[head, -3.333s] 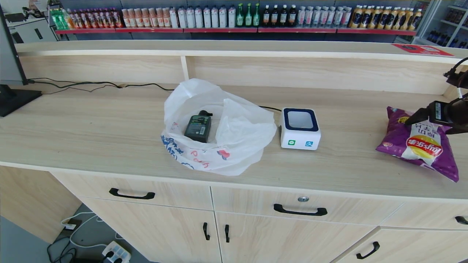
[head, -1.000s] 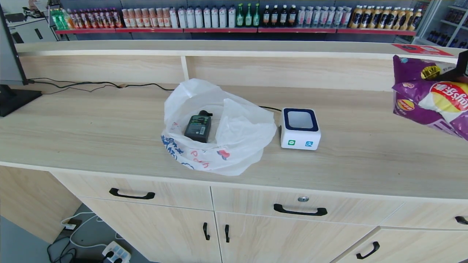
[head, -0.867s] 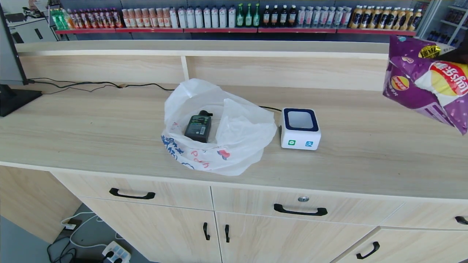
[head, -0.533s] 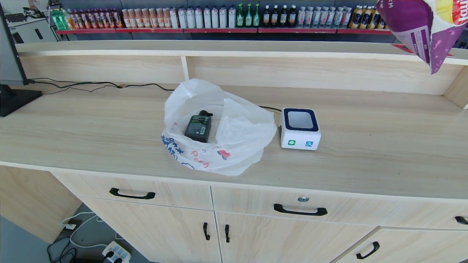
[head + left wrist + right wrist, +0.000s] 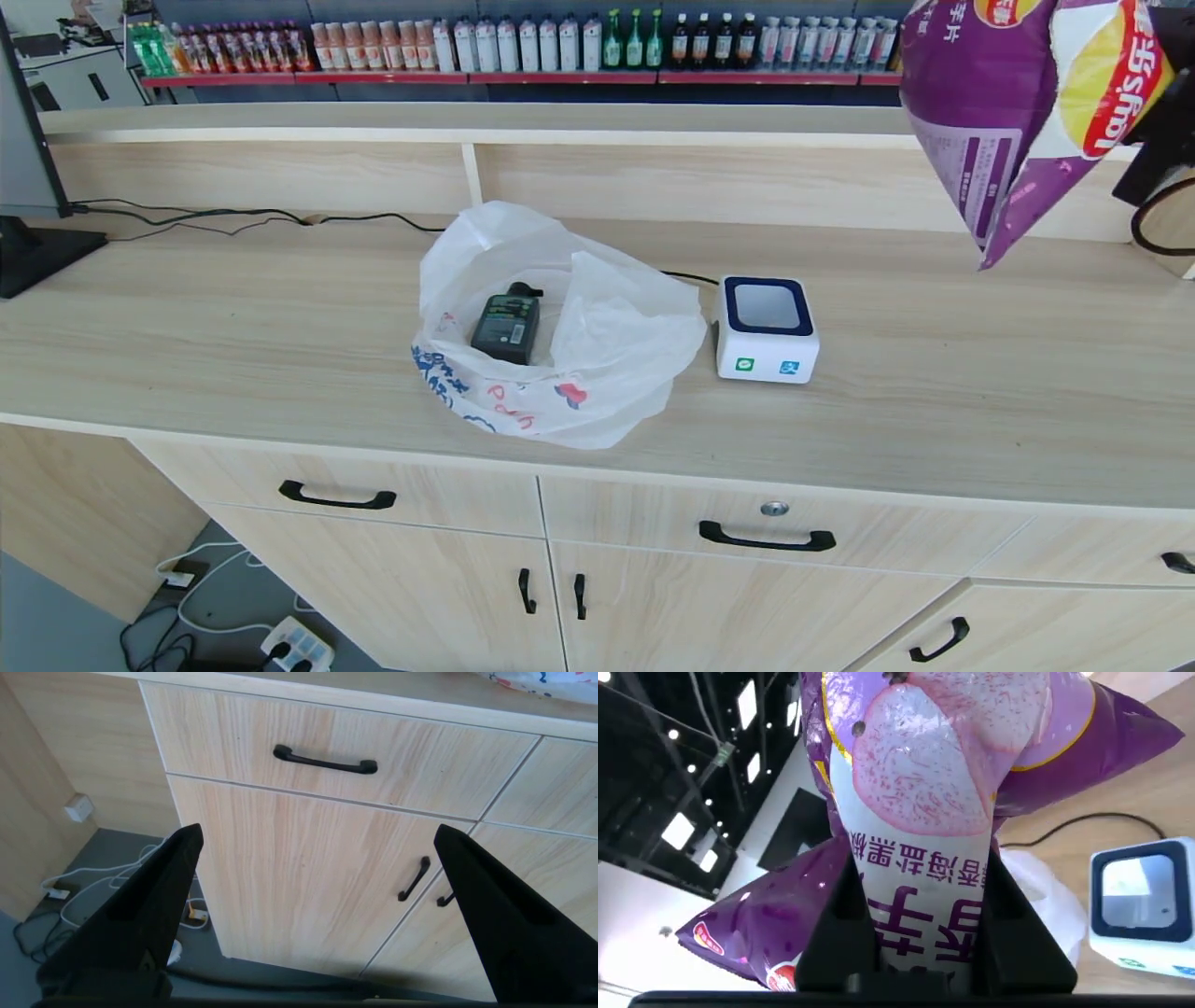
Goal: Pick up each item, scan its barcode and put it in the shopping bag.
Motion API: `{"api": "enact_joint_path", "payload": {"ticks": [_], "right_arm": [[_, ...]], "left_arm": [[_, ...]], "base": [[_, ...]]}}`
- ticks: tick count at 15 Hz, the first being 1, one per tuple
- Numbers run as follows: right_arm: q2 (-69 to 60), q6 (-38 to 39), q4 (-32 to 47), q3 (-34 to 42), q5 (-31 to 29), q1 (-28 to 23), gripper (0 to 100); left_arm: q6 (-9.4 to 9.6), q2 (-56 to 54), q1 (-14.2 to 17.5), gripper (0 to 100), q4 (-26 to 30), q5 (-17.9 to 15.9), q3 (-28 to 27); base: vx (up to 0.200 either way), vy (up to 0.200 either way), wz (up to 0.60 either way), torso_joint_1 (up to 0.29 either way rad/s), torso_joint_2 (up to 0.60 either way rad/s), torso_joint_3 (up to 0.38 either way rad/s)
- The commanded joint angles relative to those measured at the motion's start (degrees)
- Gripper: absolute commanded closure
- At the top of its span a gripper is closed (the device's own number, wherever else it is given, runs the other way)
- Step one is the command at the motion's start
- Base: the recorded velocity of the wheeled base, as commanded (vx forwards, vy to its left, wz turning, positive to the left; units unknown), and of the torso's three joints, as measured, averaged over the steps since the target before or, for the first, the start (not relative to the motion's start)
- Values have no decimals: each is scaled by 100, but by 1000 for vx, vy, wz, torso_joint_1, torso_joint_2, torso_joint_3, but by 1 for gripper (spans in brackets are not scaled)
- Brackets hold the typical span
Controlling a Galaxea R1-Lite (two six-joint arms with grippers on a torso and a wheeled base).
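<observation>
Right gripper (image 5: 924, 929) clamps chips (image 5: 1013, 112) high over the counter's (image 5: 934, 420) right end, well apart from scanner (image 5: 766, 327) and bag (image 5: 607, 345). Left gripper (image 5: 313, 896) gapes below the front edge.

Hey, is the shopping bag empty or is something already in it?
Not empty: a dark green item lies inside the open shopping bag.

A bag (image 5: 607, 373) is set mid-counter (image 5: 233, 327), with a bottle (image 5: 507, 327) laid inside it. A scanner (image 5: 766, 327) is placed just right of the bag. The chips (image 5: 1008, 103) are held aloft, farther right. A shelf (image 5: 560, 77) is ranged behind.
</observation>
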Motion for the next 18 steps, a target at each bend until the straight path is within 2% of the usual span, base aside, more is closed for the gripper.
{"api": "enact_joint_path", "payload": {"ticks": [1, 3, 6, 7, 8, 10, 13, 18], "right_arm": [[-394, 309, -723, 931, 54, 391, 100], [-394, 503, -1927, 1959, 432, 593, 100], [-69, 1628, -3588, 3093, 1267, 602, 100], [27, 1909, -3905, 3207, 1364, 611, 100], [212, 2586, -4538, 3444, 1372, 611, 100], [555, 3174, -5566, 4024, 1381, 611, 100], [774, 3535, -5566, 4297, 1372, 725, 100], [388, 5328, -5566, 4402, 1372, 769, 100]], "left_arm": [[-4, 0, 2, 0, 0, 0, 0], [-4, 0, 2, 0, 0, 0, 0], [-4, 0, -6, 0, 0, 9, 0], [-4, 0, -6, 0, 0, 0, 0], [-4, 0, 2, 0, 0, 0, 0], [-4, 0, -6, 0, 0, 0, 0], [-4, 0, 2, 0, 0, 0, 0], [-4, 0, 2, 0, 0, 0, 0]], "base": [[0, 0, 0, 0, 0, 0], [0, 0, 0, 0, 0, 0], [0, 0, 0, 0, 0, 0], [0, 0, 0, 0, 0, 0], [0, 0, 0, 0, 0, 0], [0, 0, 0, 0, 0, 0], [0, 0, 0, 0, 0, 0], [0, 0, 0, 0, 0, 0]]}}
